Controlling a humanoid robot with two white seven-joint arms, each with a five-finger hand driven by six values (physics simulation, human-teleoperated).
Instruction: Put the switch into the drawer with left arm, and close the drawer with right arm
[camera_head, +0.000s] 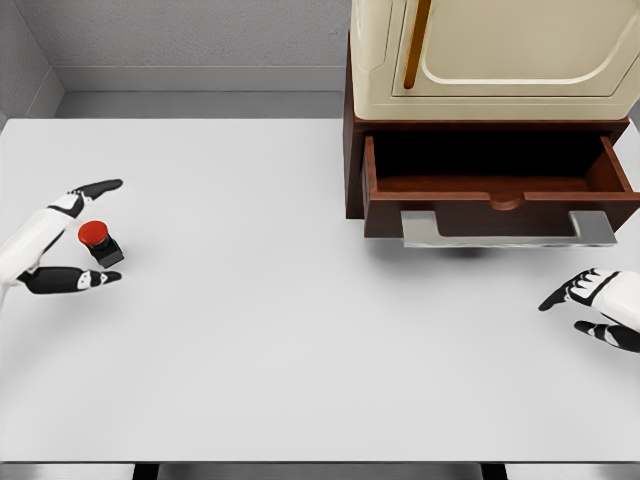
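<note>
At the far left of the frame, the left hand (62, 238) reached in over the white counter (250, 330), its fingers (98, 187) spread on either side of the switch (100, 242) and not yet clenched on it. The switch sat on the counter between the upper finger and the lower ones: a small dark block with a round red button on top, tilted slightly (whether any finger touched it could not be told). The step in hand looked like the grasp itself. The next move would call for pinching the block firmly, lifting it, and carrying it across the counter towards the upper right of the frame.

There, the drawer (500, 190) of a dark wooden cabinet (354, 150) stood pulled out, its hollow showing nothing inside, with a grey handle (508, 232) along its front. A cream appliance (500, 50) sat on the cabinet.

At the lower right edge, the right hand (600, 305) waited just above the counter, fingers loosely curled and holding nothing, near the handle but apart from it.
</note>
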